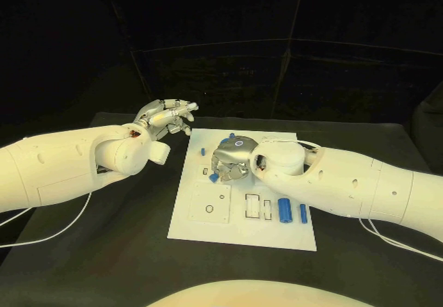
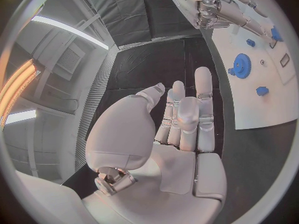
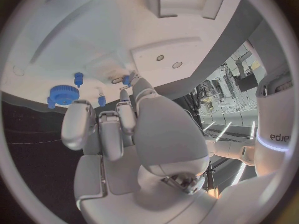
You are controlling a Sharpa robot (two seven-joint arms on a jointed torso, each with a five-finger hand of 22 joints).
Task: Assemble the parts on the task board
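Right hand (image 1: 233, 163) hovers over the far half of the task board (image 1: 242, 238), fingers curled near the blue gear (image 3: 61, 93), seemingly empty, while the left hand (image 1: 166, 118) hangs open-fingered off the board's far-left corner, two blue pins (image 1: 285, 210) lying near the right edge.

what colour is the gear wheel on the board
Blue. The gear wheel shows best in the left wrist view, on the white board.
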